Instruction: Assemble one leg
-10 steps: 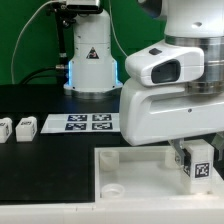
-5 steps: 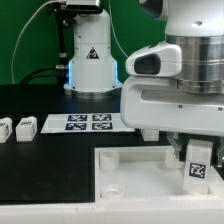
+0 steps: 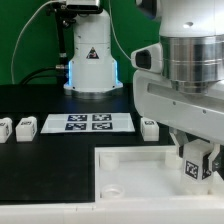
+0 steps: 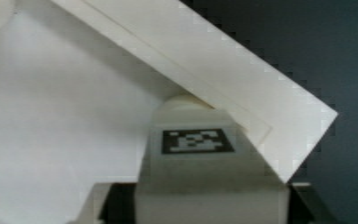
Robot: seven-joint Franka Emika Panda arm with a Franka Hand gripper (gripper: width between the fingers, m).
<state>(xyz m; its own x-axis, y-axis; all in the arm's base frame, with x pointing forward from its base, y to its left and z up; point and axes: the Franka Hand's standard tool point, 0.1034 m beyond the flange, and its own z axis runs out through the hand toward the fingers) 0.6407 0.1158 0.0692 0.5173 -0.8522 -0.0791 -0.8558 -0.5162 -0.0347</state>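
Note:
My gripper [image 3: 193, 160] is shut on a leg [image 3: 190, 166], a small white post with a black-and-white tag on its face. It holds the leg upright over the right part of the large white tray-like piece [image 3: 120, 170]. In the wrist view the leg [image 4: 201, 150] fills the space between the jaws, its far end at the tray's raised rim [image 4: 247, 80]. Three more legs lie on the black table: two at the exterior view's left [image 3: 4, 129] [image 3: 26, 126] and one beside the arm [image 3: 148, 127].
The marker board [image 3: 88, 123] lies flat behind the tray. The robot base [image 3: 92, 60] stands at the back in front of a green wall. A round corner socket [image 3: 113, 187] shows on the tray's left side.
The wrist has turned, uncovering the leg beside the arm. The held leg has kept its place and stays low over the tray.

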